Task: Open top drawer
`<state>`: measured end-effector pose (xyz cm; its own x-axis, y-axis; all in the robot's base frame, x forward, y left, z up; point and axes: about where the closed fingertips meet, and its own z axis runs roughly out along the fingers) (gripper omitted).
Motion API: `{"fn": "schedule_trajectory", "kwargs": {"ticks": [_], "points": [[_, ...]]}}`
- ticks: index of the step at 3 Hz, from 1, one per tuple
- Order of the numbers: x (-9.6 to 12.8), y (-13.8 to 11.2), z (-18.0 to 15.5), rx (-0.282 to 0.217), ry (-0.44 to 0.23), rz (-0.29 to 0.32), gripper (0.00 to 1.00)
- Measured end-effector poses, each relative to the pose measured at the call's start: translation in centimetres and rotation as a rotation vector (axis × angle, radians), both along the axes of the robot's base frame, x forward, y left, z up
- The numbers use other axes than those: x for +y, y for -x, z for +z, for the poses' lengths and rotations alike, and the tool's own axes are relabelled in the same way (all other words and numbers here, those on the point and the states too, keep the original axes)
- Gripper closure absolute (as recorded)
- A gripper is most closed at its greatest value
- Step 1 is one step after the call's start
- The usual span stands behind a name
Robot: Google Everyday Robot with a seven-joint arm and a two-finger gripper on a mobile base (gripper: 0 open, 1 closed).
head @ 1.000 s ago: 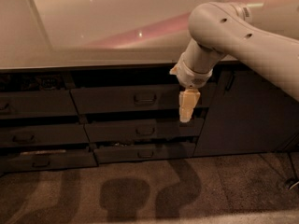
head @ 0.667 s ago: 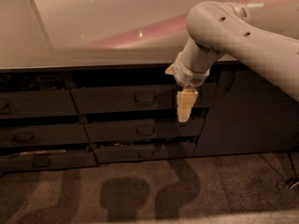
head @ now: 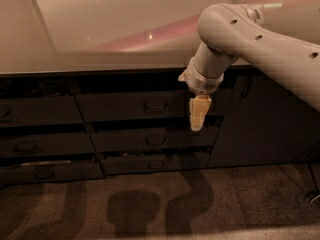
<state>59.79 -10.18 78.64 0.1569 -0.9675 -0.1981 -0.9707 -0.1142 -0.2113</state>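
Observation:
The top drawer [head: 120, 107] is the wide dark grey front just under the countertop, in the middle column, and its front sits flush with its neighbours. Its small loop pull [head: 156, 105] sits at the centre. My gripper [head: 196, 126] hangs pointing down from the pale arm [head: 250, 39], in front of the drawer's right end. It is to the right of the pull and apart from it, and its cream tip reaches down to the gap above the drawer below.
Two shorter drawers [head: 150, 140] lie under the top one, and another drawer column [head: 35, 111] stands at the left. A plain tall dark cabinet door [head: 265, 119] is at the right. The pale countertop [head: 125, 29] overhangs above, and brown carpet [head: 150, 204] covers the floor.
The gripper has drifted slightly to the left, towards the pull. The drawer fronts have not moved.

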Motion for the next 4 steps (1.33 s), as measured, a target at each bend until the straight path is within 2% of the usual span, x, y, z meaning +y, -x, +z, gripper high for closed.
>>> {"fn": "schedule_trajectory", "kwargs": {"ticks": [2, 3, 4], "points": [[-4.6, -5.0, -7.2, 0.193, -0.005, -0.061, 0.00], [-4.8, -5.8, -8.0, 0.196, -0.011, -0.070, 0.00], [-4.4, -5.4, -8.3, 0.187, 0.007, -0.067, 0.00]]}}
